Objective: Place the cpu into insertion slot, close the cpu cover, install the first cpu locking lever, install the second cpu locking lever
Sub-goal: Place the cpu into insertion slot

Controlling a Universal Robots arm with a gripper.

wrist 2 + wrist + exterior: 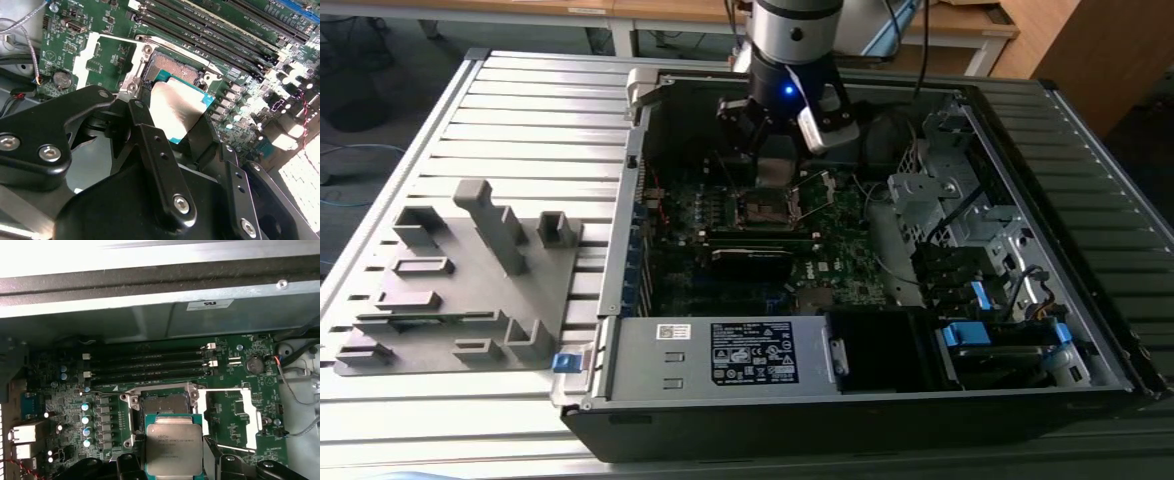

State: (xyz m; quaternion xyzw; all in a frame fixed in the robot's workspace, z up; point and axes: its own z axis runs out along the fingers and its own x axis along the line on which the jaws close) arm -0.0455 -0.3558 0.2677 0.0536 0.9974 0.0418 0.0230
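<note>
My gripper [775, 160] is shut on the cpu [174, 448], a flat square chip with a dull silver top and a green edge. Black fingers [148, 134] clamp it on two opposite sides. The chip hangs slightly tilted just above and short of the insertion slot [163, 403], a square black socket with a metal rim on the green motherboard. The slot's contact field [173, 67] is bare. The cpu cover [251, 416], a silvery frame with a square cut-out, is swung open and lies flat beside the slot, also visible in the second wrist view [83, 52]. In the exterior view the cpu [774, 172] is over the slot [767, 208].
Long black memory slots [147, 365] run beside the socket. The labelled power supply box [747, 352] sits at the case's near edge, and a drive cage [947, 205] with cables fills the exterior view's right. A grey fixture with upright blocks [454, 280] lies outside the case on the slatted table.
</note>
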